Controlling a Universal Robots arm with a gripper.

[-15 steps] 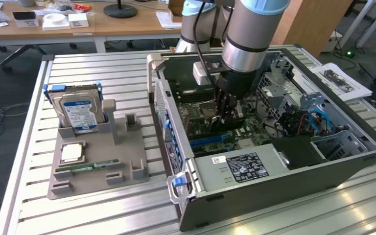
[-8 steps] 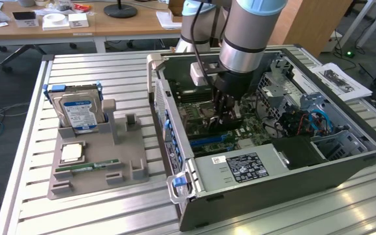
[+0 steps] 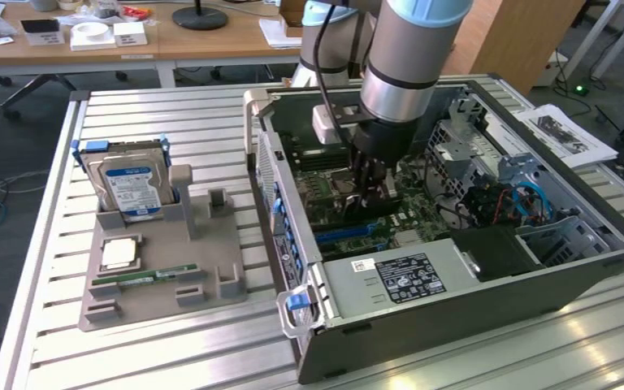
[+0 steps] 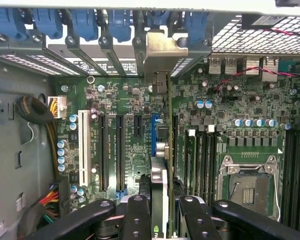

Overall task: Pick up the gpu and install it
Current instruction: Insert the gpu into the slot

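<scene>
Where the arm reaches down into the open computer case [image 3: 572, 276], the gripper [image 3: 369, 183] is opening around the gpu [image 4: 160, 172]. Its fingers [image 4: 137, 215] are on either side of the card, which the wrist view shows edge-on. The card stands upright over the motherboard [image 4: 125, 100], its metal end bracket [image 4: 160, 52] up against the row of rear slot openings with blue latches. Its connector edge runs along the blue expansion slot [image 4: 154, 132]; whether it is seated in that slot or sits just above it is hard to tell from this angle. A bare processor socket [image 4: 247, 187] lies on the board near the card, not touching it.

In the exterior view, the gripper sits near the middle of the case, with the labelled power supply [image 3: 405, 278] at about five o'clock from it. A grey parts tray [image 3: 182, 248] rests on the slatted tabletop [image 3: 160, 349] at nine o'clock from the case — a hard drive [image 3: 130, 188] with a blue label stands at the tray's twelve o'clock end, and a processor chip [image 3: 119, 253] and a memory stick [image 3: 144, 279] lie toward six o'clock.
</scene>
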